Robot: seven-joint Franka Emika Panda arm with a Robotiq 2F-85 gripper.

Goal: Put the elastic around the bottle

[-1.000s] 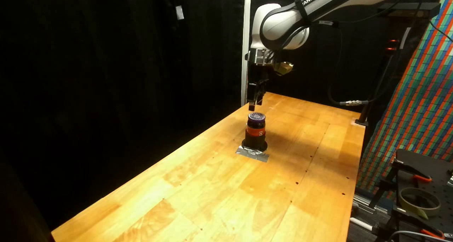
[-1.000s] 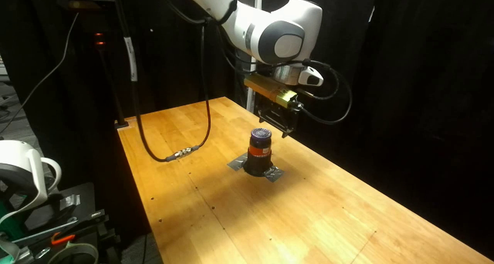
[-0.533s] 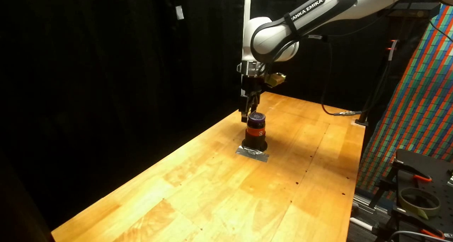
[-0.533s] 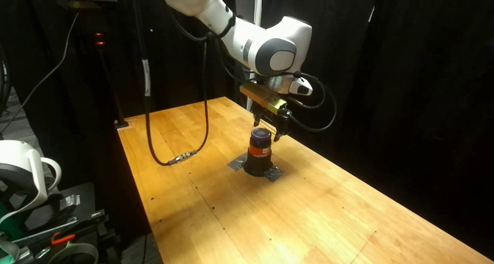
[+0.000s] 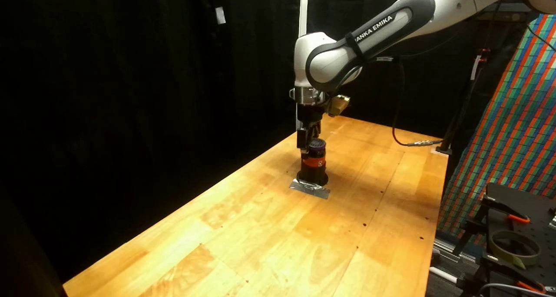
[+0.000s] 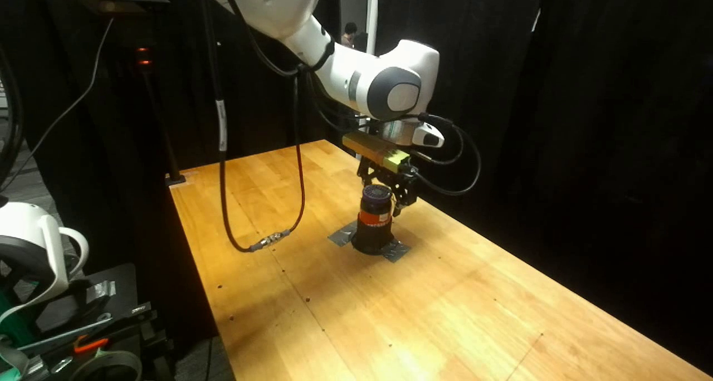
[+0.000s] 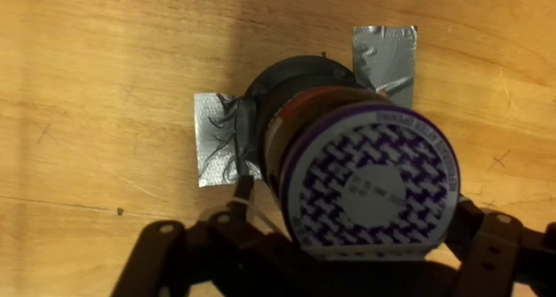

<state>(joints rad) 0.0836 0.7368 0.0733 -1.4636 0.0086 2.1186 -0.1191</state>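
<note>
The bottle point(image 5: 313, 162) stands upright in a dark base point(image 6: 372, 242) taped to the table; its orange band and dark cap show in both exterior views. In the wrist view its patterned purple-and-white lid point(image 7: 373, 193) fills the space between the fingers. My gripper point(image 7: 354, 193) is open, with one finger on each side of the bottle near cap height. The elastic point(image 7: 266, 222) is a thin pale band looped on the fingertips, running from the left finger toward the bottle; it also shows in an exterior view point(image 6: 394, 204). Its course behind the lid is hidden.
Silver tape point(image 7: 221, 145) holds the base on the wooden table point(image 5: 260, 245). A cable with a metal connector point(image 6: 270, 239) hangs from the arm over the table. A cart with tools and a tape roll point(image 5: 514, 247) stands beside the table.
My gripper has come down from above and behind the bottle to beside its cap. The elastic, stretched straight between the fingers half a second ago, now bends at the bottle. The bottle has not moved.
</note>
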